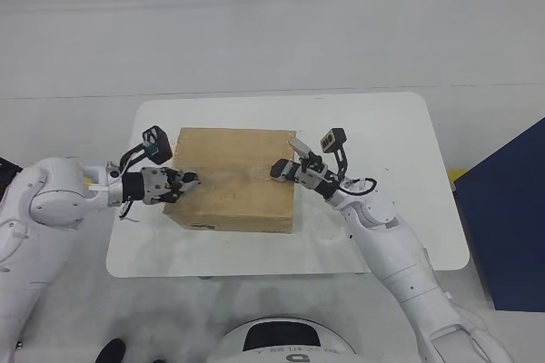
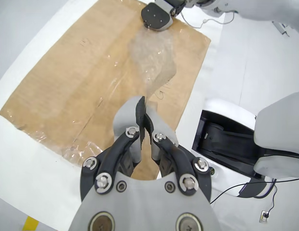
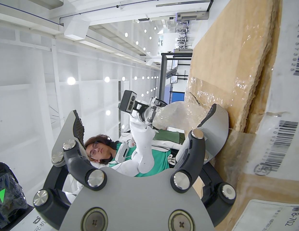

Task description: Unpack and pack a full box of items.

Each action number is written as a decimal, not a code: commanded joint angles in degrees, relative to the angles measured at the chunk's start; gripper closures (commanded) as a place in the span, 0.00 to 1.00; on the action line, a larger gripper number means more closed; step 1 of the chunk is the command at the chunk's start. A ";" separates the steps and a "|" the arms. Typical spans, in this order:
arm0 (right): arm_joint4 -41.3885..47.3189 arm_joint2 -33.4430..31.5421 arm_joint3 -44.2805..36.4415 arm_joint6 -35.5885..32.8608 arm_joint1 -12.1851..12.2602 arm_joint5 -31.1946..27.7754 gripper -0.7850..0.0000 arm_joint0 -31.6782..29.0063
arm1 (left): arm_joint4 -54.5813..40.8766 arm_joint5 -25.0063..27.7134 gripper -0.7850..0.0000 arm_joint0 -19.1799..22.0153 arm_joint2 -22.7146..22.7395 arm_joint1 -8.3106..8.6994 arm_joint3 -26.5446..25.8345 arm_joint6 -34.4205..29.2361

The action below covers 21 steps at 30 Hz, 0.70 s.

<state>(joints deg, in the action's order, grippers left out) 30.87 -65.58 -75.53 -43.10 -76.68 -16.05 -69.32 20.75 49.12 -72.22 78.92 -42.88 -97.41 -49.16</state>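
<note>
Your left gripper [image 2: 142,104] was pressed together on the loose end of a strip of clear tape [image 2: 154,58]. The strip rose off the box [image 2: 67,73] just ahead of the fingertips and ran away from them, crumpled and cloudy, towards the box's far edge. Your right gripper [image 2: 156,16] stood there spread wide, holding nothing. One finger lay against the box's upper edge at the tape's far end, and the other was out in the air.

The step in hand looked like stripping the sealing tape so the box could be opened. To do it well, you wanted to pull low and back along the strip's own line, not straight up, so the tape came away whole instead of tearing or stretching thin. The pinch was narrow and the film slick, so a slow, even draw suited it better than a jerk. The right finger needed real weight on that edge, or the box would likely slide or tip towards the left gripper. It also needed to sit beside the strip, not on it, or the last stretch could not lift.

The box was plain brown cardboard, shut, and sat flat on the white table [image 1: 391,136] beneath and ahead of the left gripper. Wrinkled, glossy tape covered the corner nearest that gripper. White barcode labels [image 3: 291,37] covered the side facing the right gripper, and the cardboard edge by its finger looked frayed.
</note>
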 commanded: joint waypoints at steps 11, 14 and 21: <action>0.00 0.00 0.00 0.00 0.00 0.00 0.00 0.00 | -6.88 -16.05 0.58 -1.29 9.67 1.04 4.23 3.30; 0.00 0.00 0.00 0.00 0.00 0.00 0.00 0.00 | -8.79 -19.71 0.27 -0.85 9.17 0.91 4.70 2.55; 0.00 0.00 0.00 0.00 0.00 0.00 0.00 0.00 | -12.58 -22.46 0.24 -0.37 9.12 0.77 8.16 1.41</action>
<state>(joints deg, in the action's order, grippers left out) 30.87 -65.58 -75.53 -43.10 -76.68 -16.05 -69.32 8.36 27.08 -72.63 87.83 -42.11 -89.96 -47.78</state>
